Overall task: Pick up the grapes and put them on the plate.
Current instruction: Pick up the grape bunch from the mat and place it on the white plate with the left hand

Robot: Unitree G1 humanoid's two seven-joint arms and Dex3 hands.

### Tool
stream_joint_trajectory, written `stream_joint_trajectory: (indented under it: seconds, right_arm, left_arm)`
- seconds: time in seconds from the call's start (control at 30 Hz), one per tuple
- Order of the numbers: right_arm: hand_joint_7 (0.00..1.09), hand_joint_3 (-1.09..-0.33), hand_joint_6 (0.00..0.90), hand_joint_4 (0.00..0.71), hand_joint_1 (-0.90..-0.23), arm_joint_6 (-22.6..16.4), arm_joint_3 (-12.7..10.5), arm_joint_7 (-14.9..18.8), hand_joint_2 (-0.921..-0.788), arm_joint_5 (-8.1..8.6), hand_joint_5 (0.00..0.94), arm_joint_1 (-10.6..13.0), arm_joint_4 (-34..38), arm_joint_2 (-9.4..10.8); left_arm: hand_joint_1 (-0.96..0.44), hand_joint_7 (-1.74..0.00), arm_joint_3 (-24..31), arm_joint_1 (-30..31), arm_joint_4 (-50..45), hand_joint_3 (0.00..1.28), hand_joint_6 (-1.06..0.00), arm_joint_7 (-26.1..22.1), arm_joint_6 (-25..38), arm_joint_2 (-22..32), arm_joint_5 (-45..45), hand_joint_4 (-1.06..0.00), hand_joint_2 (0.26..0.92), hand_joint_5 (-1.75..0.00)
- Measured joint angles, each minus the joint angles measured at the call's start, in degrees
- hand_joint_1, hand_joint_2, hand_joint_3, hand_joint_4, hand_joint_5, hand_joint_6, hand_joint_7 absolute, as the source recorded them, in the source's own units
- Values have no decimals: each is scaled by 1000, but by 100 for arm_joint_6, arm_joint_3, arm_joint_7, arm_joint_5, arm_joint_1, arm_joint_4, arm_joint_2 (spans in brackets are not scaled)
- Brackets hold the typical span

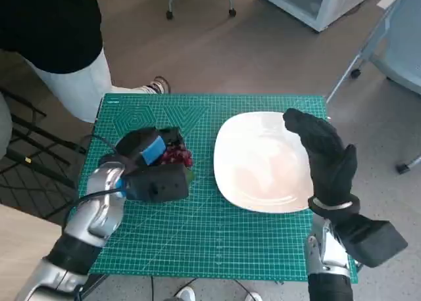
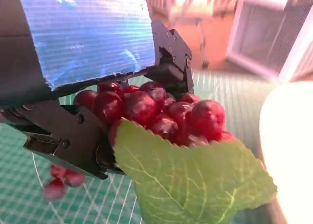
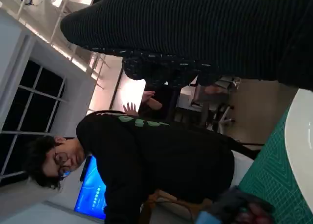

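A bunch of dark red grapes [image 1: 176, 156] with a green leaf [image 2: 195, 180] is held just above the green cutting mat, left of the white plate [image 1: 260, 163]. My left hand [image 1: 150, 158] holds the bunch, its black fingers [image 2: 73, 136] closed around the grapes [image 2: 156, 111]. My right hand [image 1: 325, 158], in the black glove, hovers over the plate's right edge, fingers spread and holding nothing. The right wrist view shows the glove [image 3: 205, 33], a strip of plate [image 3: 301, 145] and the grapes far off [image 3: 254, 215].
The green mat [image 1: 197, 229] covers the small table. A person in a black top [image 3: 146, 160] stands at the table's far left corner, legs and a shoe [image 1: 158, 86] near the edge. Chair legs and a white cabinet [image 1: 316, 2] stand on the floor beyond.
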Motion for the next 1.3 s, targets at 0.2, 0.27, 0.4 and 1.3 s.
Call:
stream_joint_trajectory:
  seconds: [0.2,0.27,0.4,1.3]
  right_arm:
    - [493,-757,8,455,-662,-1,-4,0,-921,13,0,-26,40,-1]
    - [494,-758,8,455,-662,-1,-4,0,-921,13,0,-32,56,0]
    - [494,-758,7,455,-662,-1,-4,0,-921,13,0,-39,68,0]
    - [498,-756,6,456,-660,-9,-40,1,-921,15,1,-114,121,-12]
  left_arm:
    - [2,-1285,244,162,-636,189,-501,-18,51,40,5,-545,921,-1319]
    - [2,-1292,309,204,-796,185,-499,-18,62,41,7,-554,921,-1303]
    - [2,-1326,387,283,-1042,187,-499,-18,89,41,21,-549,921,-1273]
    - [3,-1256,130,-206,-922,158,-552,-282,133,-326,69,-555,921,-1303]
